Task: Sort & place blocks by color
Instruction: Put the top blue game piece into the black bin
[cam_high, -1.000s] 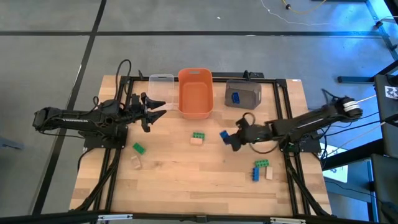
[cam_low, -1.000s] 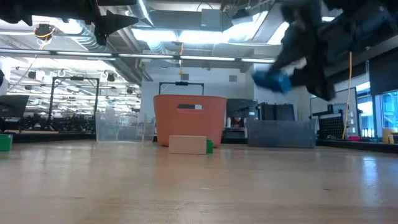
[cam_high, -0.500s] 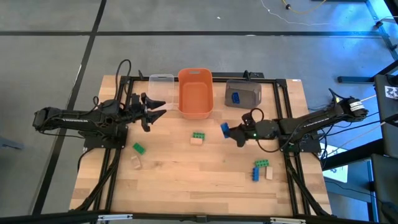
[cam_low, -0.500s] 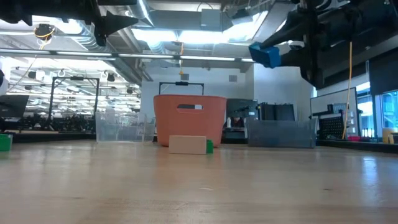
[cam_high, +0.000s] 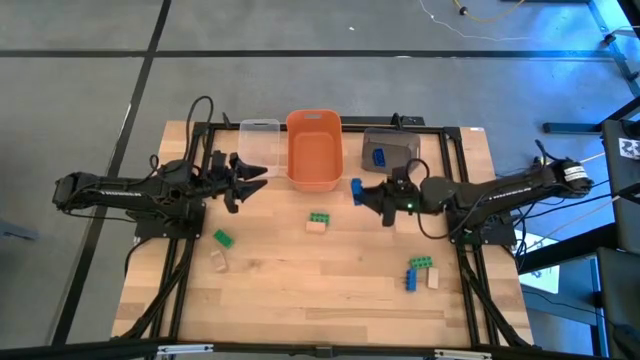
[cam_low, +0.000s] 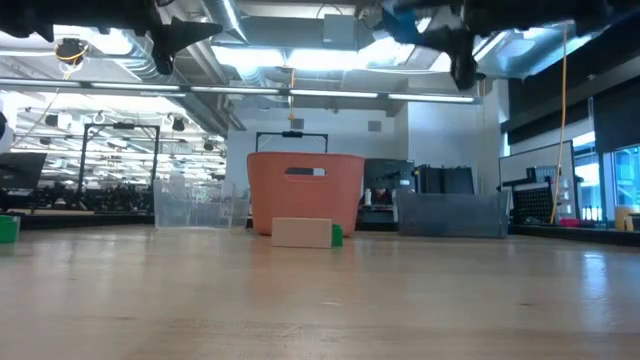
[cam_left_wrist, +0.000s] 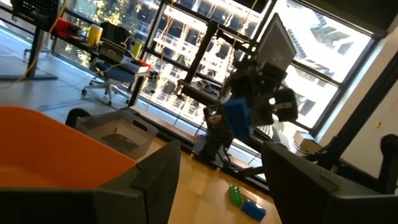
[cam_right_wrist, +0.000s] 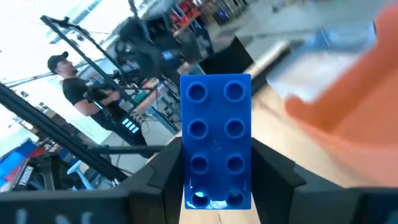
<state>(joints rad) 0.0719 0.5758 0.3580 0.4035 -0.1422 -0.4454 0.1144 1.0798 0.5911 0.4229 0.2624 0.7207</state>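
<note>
- the right gripper (cam_high: 362, 190) is clamped on a blue block (cam_high: 356, 187), held in the air between the orange bin (cam_high: 313, 150) and the grey bin (cam_high: 391, 150), just in front of them; in the right wrist view the blue block (cam_right_wrist: 216, 140) sits studs toward the camera between the 2 dark fingers (cam_right_wrist: 163, 177); a person shows in the room behind it
- in the low view the blue block (cam_low: 400, 22) is high at the top edge, above the bins
- the left gripper (cam_high: 250, 178) hangs with its fingers spread apart and holding nothing, beside the clear bin (cam_high: 259, 140)
- a 2nd blue block (cam_high: 378, 156) lies inside the grey bin
- a green block (cam_high: 320, 217) touching a tan block (cam_high: 316, 226) lies mid-table in front of the orange bin
- another green block (cam_high: 223, 238) and a tan block (cam_high: 218, 261) lie apart on the table's (cam_high: 330, 290) left side
- on the right side a green block (cam_high: 422, 263), a blue block (cam_high: 411, 279) and a tan block (cam_high: 433, 278) cluster close together
</note>
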